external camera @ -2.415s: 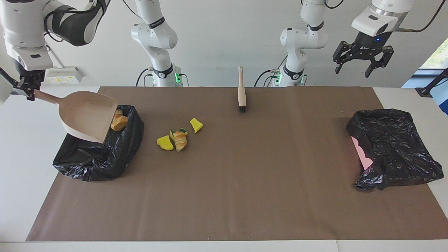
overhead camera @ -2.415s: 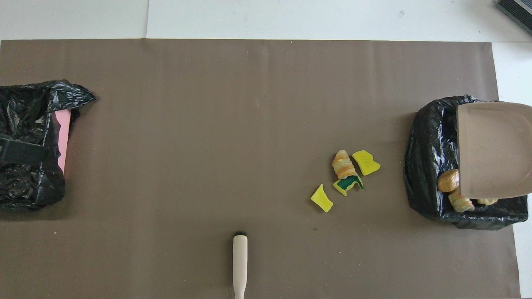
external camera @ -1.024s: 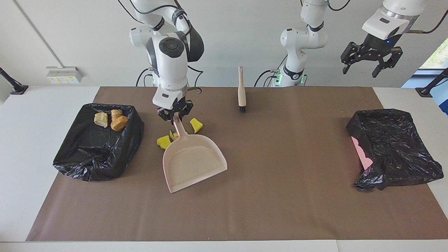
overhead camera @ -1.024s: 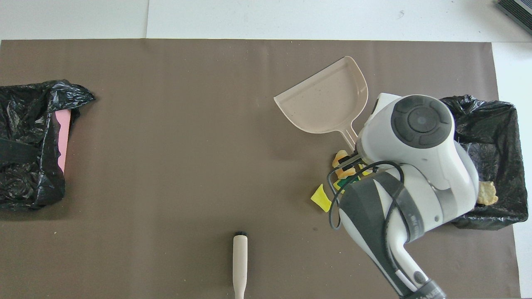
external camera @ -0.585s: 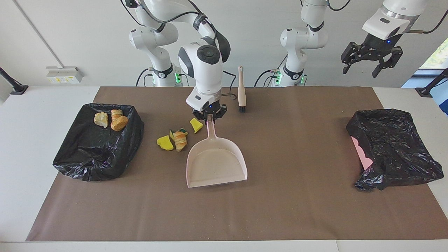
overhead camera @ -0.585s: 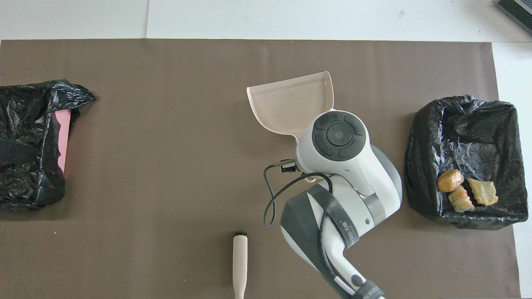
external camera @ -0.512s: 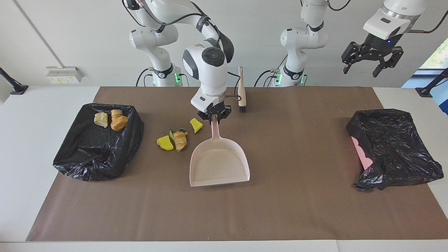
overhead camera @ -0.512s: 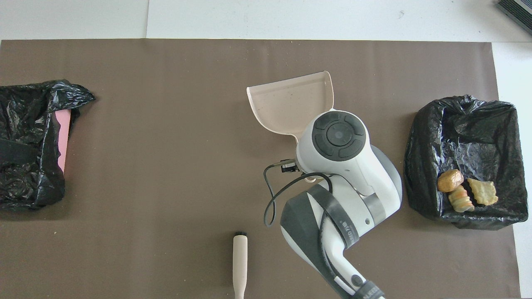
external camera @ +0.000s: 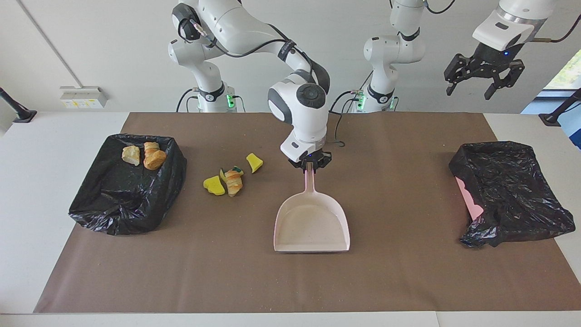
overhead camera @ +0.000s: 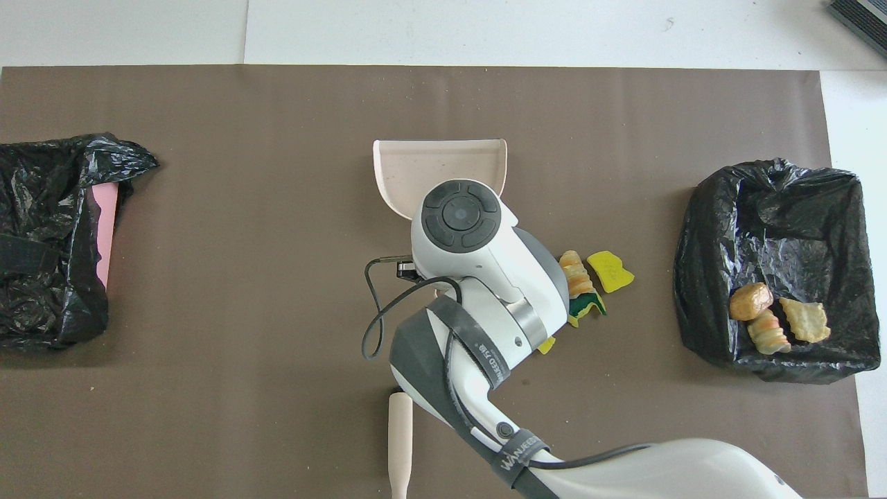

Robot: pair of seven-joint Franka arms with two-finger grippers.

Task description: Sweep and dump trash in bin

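My right gripper (external camera: 310, 164) is shut on the handle of the pale pink dustpan (external camera: 311, 225), which sits low at the middle of the mat with its mouth turned away from the robots. The trash on the mat is a striped roll (external camera: 234, 181) and yellow sponge bits (external camera: 214, 185), beside the pan toward the right arm's end. In the overhead view the arm covers part of the dustpan (overhead camera: 436, 163) and of the scraps (overhead camera: 610, 270). The black-bagged bin (external camera: 118, 213) holds three crusty lumps (external camera: 145, 154). My left gripper (external camera: 468, 93) hangs open, high over the left arm's end.
A second black-bagged bin (external camera: 508, 190) with pink showing at one wall stands at the left arm's end. The beige brush handle (overhead camera: 400, 436) lies near the robots' edge, its bristle end under my right arm. Brown mat covers the table.
The right arm swung the dustpan away from over the bin, down past the scraps and on to the mat's middle. Lumps now lie in that bin. The left arm stays put.
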